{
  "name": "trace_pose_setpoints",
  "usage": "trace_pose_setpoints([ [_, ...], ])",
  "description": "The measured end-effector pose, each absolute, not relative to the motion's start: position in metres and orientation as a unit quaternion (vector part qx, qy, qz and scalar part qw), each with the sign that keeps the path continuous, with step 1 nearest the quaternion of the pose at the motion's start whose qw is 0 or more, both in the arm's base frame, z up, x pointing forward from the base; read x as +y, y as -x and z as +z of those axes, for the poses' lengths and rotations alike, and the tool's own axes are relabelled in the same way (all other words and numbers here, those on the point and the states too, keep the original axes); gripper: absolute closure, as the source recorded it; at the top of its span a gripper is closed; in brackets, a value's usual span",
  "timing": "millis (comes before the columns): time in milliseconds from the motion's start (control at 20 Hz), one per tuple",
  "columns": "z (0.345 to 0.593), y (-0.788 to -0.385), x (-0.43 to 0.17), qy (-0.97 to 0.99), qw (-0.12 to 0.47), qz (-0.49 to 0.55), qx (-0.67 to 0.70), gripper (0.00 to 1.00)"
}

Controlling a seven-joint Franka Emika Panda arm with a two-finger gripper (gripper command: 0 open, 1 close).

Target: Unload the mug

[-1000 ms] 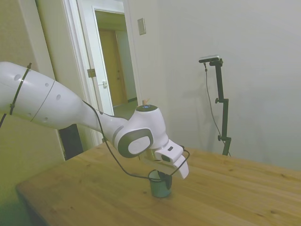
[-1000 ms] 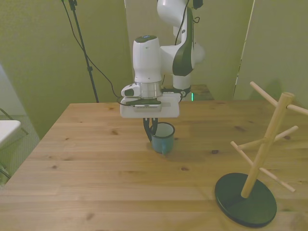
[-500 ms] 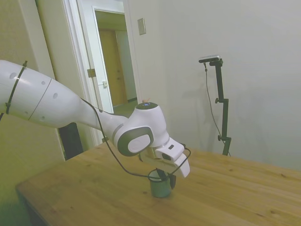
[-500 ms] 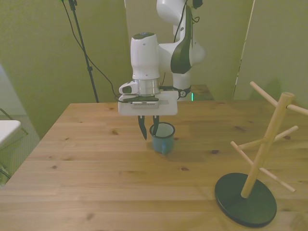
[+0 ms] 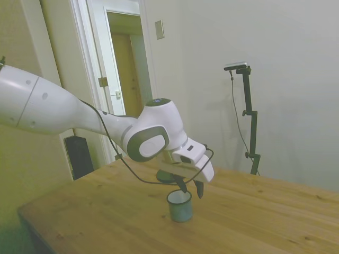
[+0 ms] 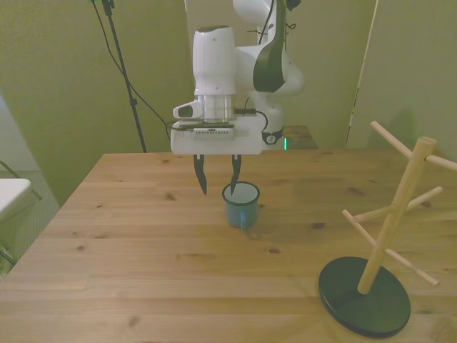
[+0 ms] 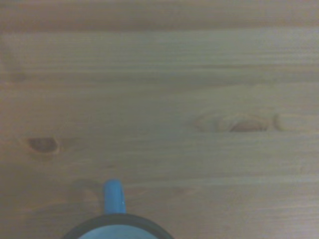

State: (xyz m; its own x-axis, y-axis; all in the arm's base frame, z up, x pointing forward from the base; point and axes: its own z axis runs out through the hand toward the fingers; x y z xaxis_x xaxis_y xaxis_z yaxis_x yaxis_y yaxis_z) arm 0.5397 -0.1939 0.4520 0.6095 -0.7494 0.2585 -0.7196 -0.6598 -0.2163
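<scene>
The teal-blue mug (image 6: pixel 241 206) stands upright on the wooden table (image 6: pixel 143 243), near its middle; the side view shows the mug (image 5: pixel 179 205) too. My gripper (image 6: pixel 218 184) hangs open just above the mug's rim, toward the front view's left. One fingertip hovers over the rim and the other is out beside the mug; neither touches it. From the side, the gripper (image 5: pixel 191 189) is clear above the mug. The wrist view catches the mug's dark rim and blue handle (image 7: pixel 113 196) at the picture's edge.
A wooden peg stand (image 6: pixel 391 236) on a round dark base (image 6: pixel 364 295) stands at the front view's right, near the table's front edge. An open doorway (image 5: pixel 130 69) lies behind the table in the side view.
The gripper has opened, let go of the mug's rim and risen above it. The mug stays standing on the table where it was.
</scene>
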Motion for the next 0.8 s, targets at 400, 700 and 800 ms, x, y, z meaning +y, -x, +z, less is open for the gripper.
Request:
trace_pose_setpoints([
  [400, 0.499, -0.542, -0.115, 0.911, 0.07, -0.169, 0.371, 0.0],
  [700, 0.49, -0.548, -0.063, 0.903, 0.087, -0.15, 0.394, 0.0],
  [800, 0.488, -0.549, -0.054, 0.893, 0.088, -0.146, 0.416, 0.0],
])
